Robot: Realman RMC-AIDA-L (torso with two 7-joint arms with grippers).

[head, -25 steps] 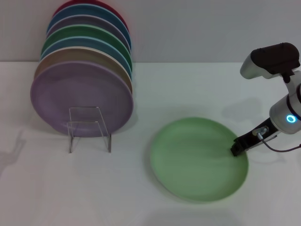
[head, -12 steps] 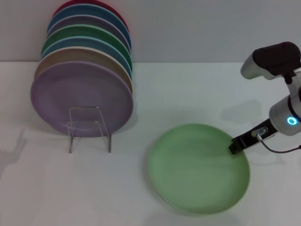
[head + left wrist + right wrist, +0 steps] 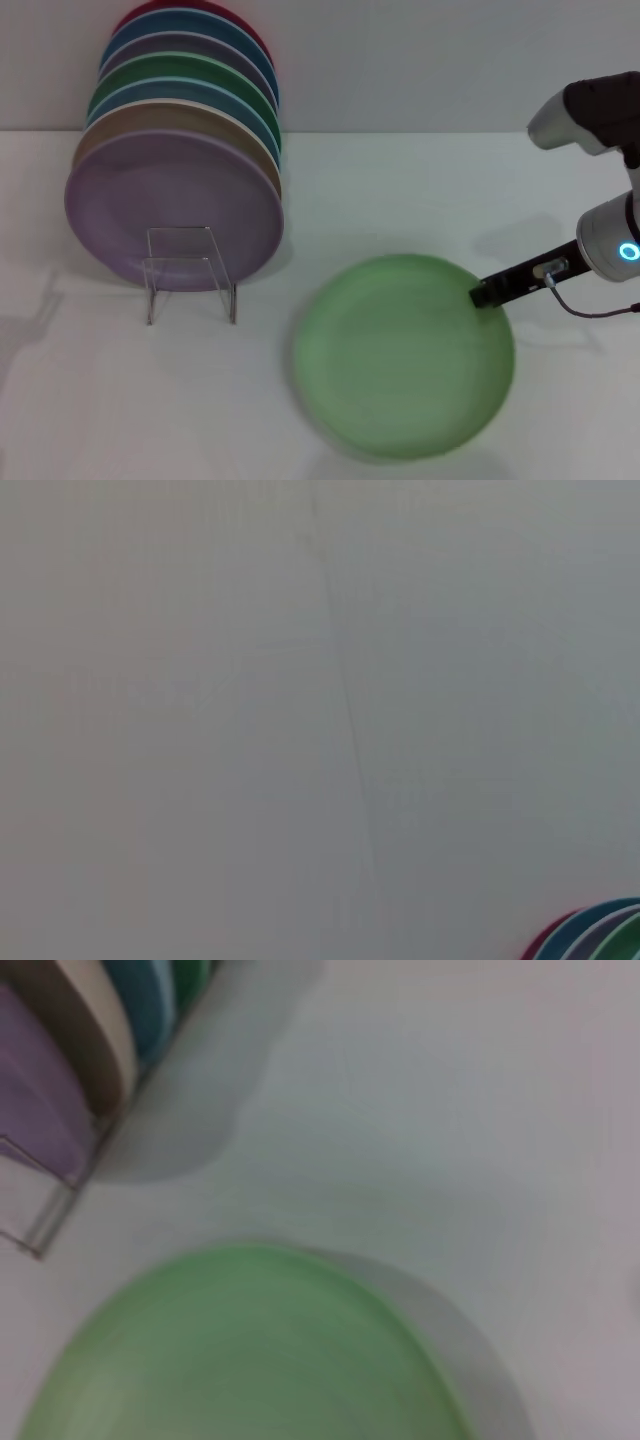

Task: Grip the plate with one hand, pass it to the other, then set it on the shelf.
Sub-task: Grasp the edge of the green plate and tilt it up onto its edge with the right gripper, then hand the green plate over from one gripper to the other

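Right jaws (image 3: 487,295) grip the plate (image 3: 403,357) by its rim; other plates (image 3: 175,205) fill the shelf (image 3: 190,272).

The round pale mint-green plate (image 3: 403,357) lay right of the small wire plate stand (image 3: 190,272), which stood before the upright plate row (image 3: 178,160).
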